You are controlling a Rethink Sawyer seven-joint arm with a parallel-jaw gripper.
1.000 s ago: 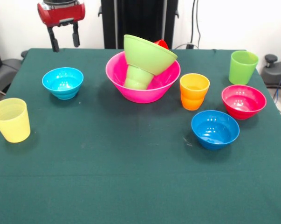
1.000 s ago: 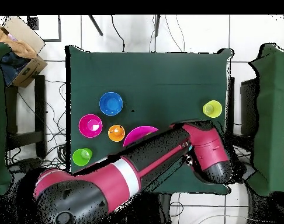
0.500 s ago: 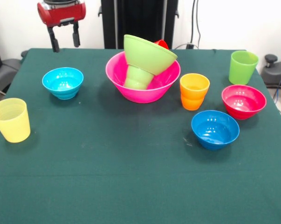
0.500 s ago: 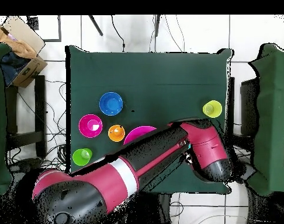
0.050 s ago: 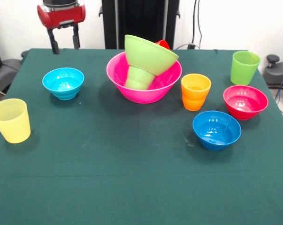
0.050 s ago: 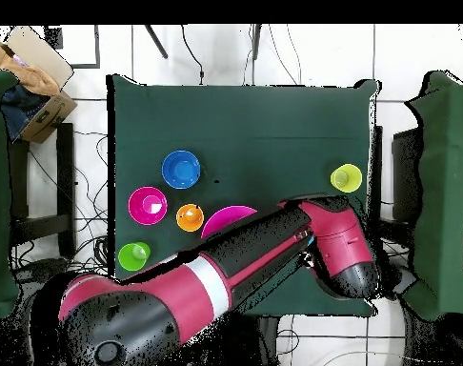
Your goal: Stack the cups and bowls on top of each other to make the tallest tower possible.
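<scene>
While nothing is held, the gripper (image 5: 63, 46) is seen up in the air with its two fingers spread apart, above the far edge of the table (image 5: 132, 187) and well away from the pink bowl (image 5: 143, 86).

Every place below is told from the pink bowl, as seen in the front view. It is the biggest thing and sits near the far middle of the table. Inside it a small green cup (image 5: 139, 77) is set upside down. On that cup the lime green bowl (image 5: 149, 54) is laid, but it is tipped hard to one side. Behind the tipped bowl only a bit of the red cup (image 5: 163, 44) can be seen. So the tower is crooked, and it could be knocked down by a small bump, or it could slide off when more is put on top.

To the right of the pink bowl, the magenta bowl (image 5: 245, 101) and the dark blue bowl (image 5: 216, 129) are found, well apart from it. To its left the light blue bowl (image 5: 63, 82) is seen; it could be hit if the gripper is brought down too fast.

Far right stands the tall lime cup (image 5: 244, 67). Just beside the pink bowl on the right stands the orange cup (image 5: 195, 91), which could be tipped by a careless reach. Far left and nearer stands the yellow cup (image 5: 11, 120)
</scene>
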